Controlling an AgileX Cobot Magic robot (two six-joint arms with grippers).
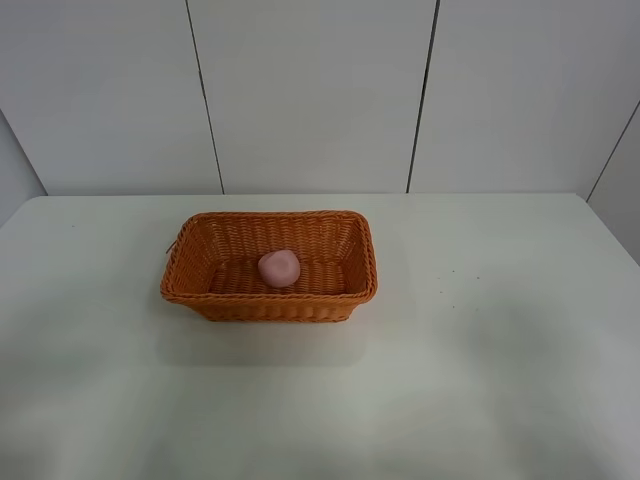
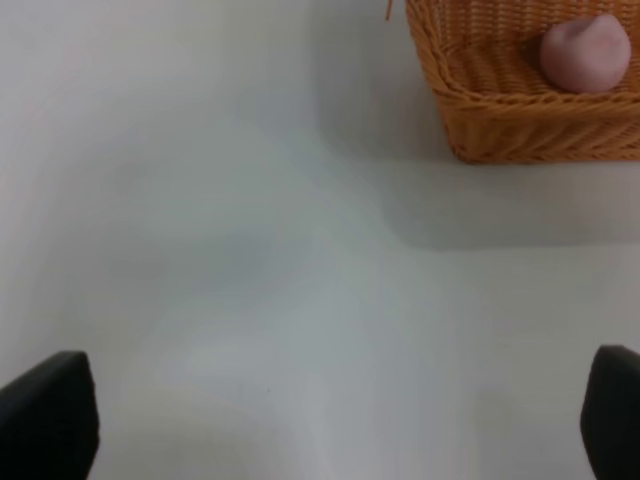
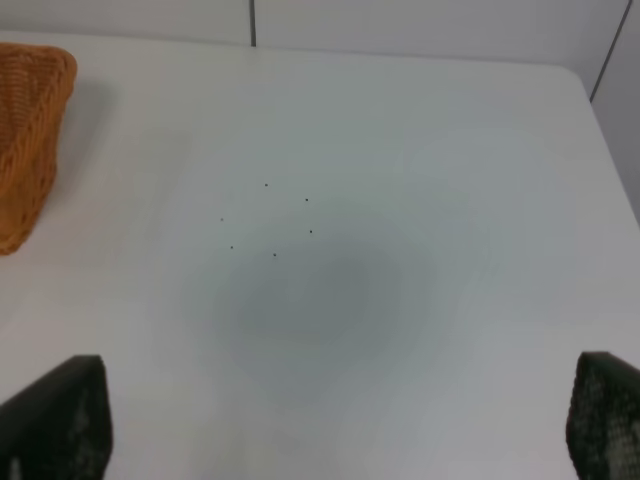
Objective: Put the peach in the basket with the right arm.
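The pink peach point(image 1: 279, 268) lies inside the orange woven basket point(image 1: 190, 262), near the middle of its floor. The left wrist view also shows the peach point(image 2: 586, 55) within a corner of the basket point(image 2: 500, 125). In the high view neither arm appears. My left gripper point(image 2: 330, 420) is open over bare table, its black fingertips point(image 2: 45, 415) spread wide and nothing between them. My right gripper point(image 3: 330, 420) is open too, with fingertips point(image 3: 55, 420) far apart above the table, and one end of the basket point(image 3: 25, 140) sits off to its side.
A white table point(image 1: 480, 350) carries the basket, with a pale panelled wall point(image 1: 310, 90) behind it. Tiny dark specks point(image 3: 270, 220) dot the tabletop in the right wrist view. The table's far right edge point(image 3: 600, 120) is near the right gripper.
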